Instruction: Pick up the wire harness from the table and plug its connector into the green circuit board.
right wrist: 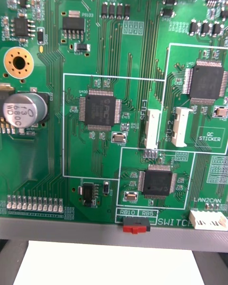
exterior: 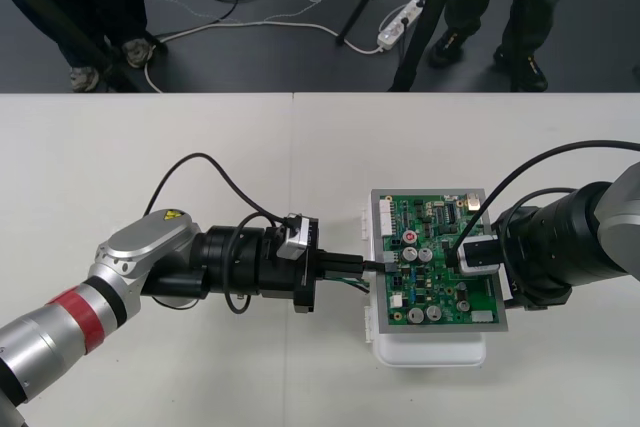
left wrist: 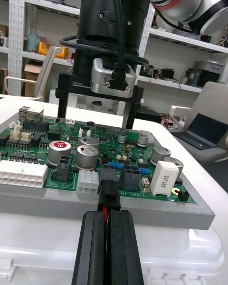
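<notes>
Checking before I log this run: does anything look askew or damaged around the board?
Nothing stands out. The small black plug lines up straight with the left gripper, shut on its wires, at the edge of the green circuit board; the right gripper hangs over it.

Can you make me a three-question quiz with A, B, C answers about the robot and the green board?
1. Where is the left gripper? A at the green circuit board's left edge; B over the floor; C at the table's corner.
2. What colour is the little switch? A blue; B red; C yellow.
3. The left gripper is: A wide open; B shut on the harness; C holding a cup.
Answers: A, its fingers reach that edge; B, it shows red; B, wires run between its closed fingers.
</notes>
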